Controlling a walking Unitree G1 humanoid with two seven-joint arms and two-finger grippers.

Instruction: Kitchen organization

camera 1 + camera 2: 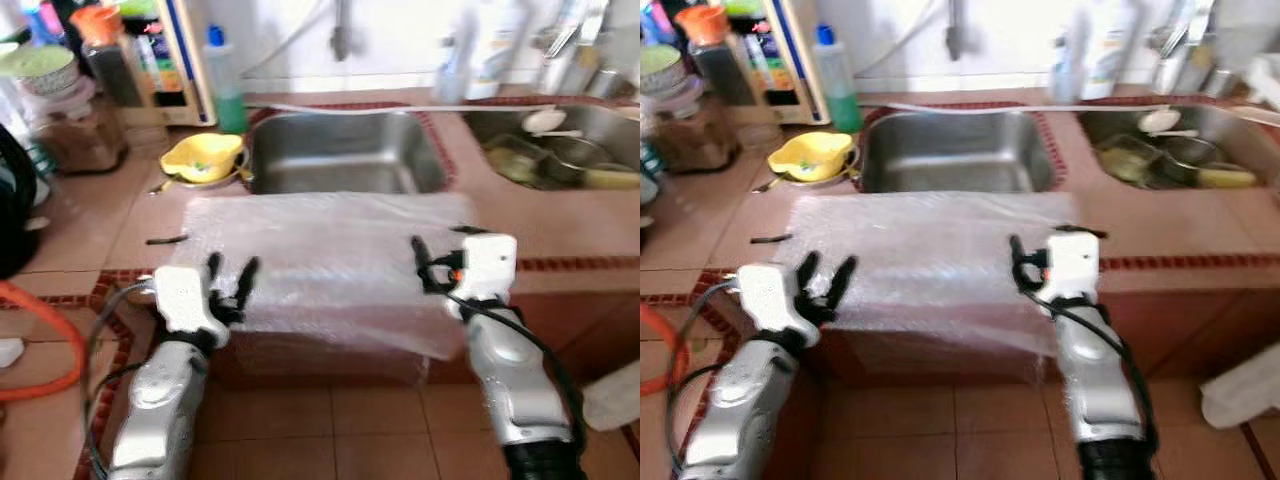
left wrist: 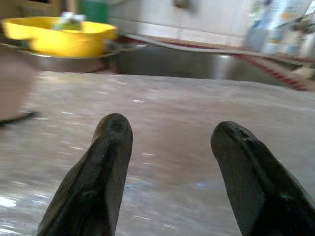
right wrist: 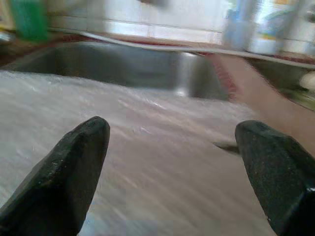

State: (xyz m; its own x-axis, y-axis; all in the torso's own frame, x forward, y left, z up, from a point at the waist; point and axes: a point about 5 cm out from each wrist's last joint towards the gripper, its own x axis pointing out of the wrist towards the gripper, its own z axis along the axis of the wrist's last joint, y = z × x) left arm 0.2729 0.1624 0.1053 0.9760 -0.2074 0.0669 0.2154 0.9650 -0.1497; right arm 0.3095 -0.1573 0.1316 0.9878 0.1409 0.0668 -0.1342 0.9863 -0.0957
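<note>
Plastic sheet (image 1: 330, 265): clear bubbly sheet spread flat on the tiled counter (image 1: 90, 240) in front of the sink (image 1: 345, 150), its near edge hanging over the counter front.
My left claw (image 1: 230, 272): fingers spread apart, holding nothing, at the sheet's near left edge just above it.
My right claw (image 1: 432, 255): fingers wide apart in the wrist view, empty, low over the sheet's near right edge.
Yellow bowl (image 1: 203, 156): on the counter left of the sink, close to its rim.
Green bottle (image 1: 224, 80): upright behind the bowl.
Second sink (image 1: 560, 145): to the right, dishes inside, blurred.
Jars (image 1: 70, 100): grouped far left on the counter.
</note>
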